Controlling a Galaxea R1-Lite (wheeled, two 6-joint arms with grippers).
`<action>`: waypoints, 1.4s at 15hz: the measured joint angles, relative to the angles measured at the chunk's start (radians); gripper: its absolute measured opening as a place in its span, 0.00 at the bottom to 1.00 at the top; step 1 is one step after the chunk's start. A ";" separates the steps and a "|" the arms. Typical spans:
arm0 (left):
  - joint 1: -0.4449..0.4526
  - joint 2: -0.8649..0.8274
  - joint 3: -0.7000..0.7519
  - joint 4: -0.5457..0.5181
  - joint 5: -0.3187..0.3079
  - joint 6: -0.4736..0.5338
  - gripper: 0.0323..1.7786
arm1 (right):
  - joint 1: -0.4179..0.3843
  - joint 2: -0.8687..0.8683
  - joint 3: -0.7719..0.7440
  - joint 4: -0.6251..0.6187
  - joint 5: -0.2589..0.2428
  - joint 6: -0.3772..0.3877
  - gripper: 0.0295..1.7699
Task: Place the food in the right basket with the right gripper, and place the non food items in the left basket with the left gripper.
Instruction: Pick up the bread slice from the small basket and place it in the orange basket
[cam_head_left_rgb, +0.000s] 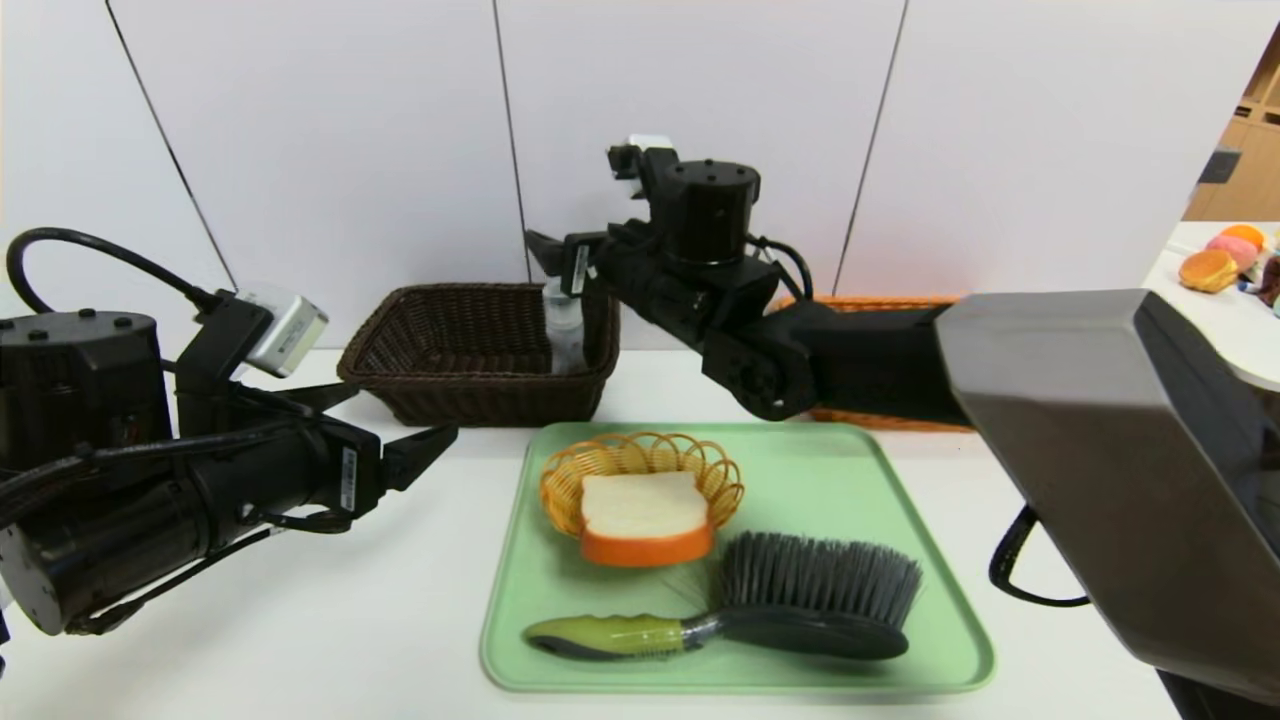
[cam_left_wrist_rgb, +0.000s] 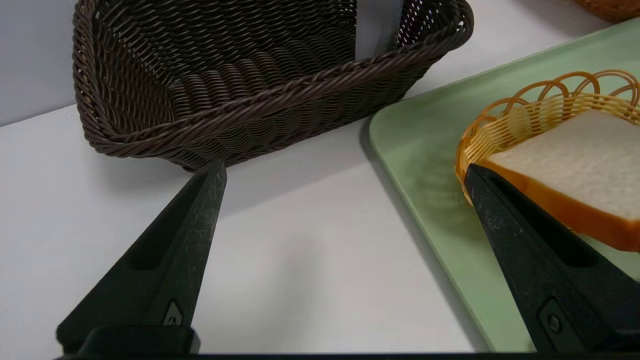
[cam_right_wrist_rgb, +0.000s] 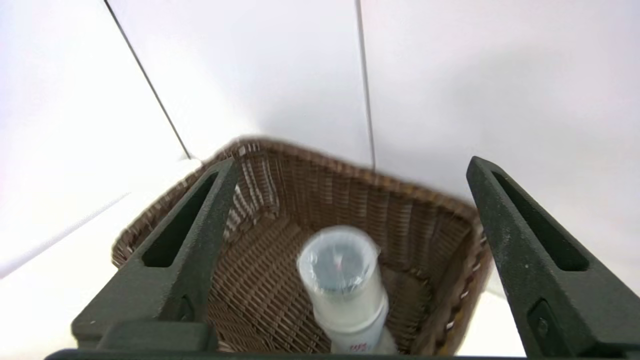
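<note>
You've got one item in: the bottle (cam_right_wrist_rgb: 345, 285) stands in the dark basket (cam_head_left_rgb: 478, 352) under your open, empty right hand (cam_right_wrist_rgb: 350, 175); bread (cam_head_left_rgb: 645, 518) and brush (cam_head_left_rgb: 760, 600) wait on the tray (cam_head_left_rgb: 940, 620) beside the open left hand (cam_left_wrist_rgb: 345, 172).

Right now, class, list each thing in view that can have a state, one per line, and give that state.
Left gripper: jaws open, empty, beside the tray.
Right gripper: jaws open, empty, above the brown basket.
Bottle: upright in the brown basket.
Bread: lying in the small orange basket.
Brush: lying flat on the tray.
</note>
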 joint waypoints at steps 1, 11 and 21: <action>-0.005 -0.008 -0.010 0.039 -0.001 0.018 0.95 | -0.002 -0.036 0.002 0.034 -0.005 -0.003 0.91; -0.081 -0.103 -0.266 0.437 0.045 -0.105 0.95 | -0.062 -0.448 0.056 0.674 -0.088 0.052 0.95; -0.082 -0.292 -0.114 0.461 0.121 -0.163 0.95 | -0.064 -0.745 0.294 1.210 -0.084 0.607 0.96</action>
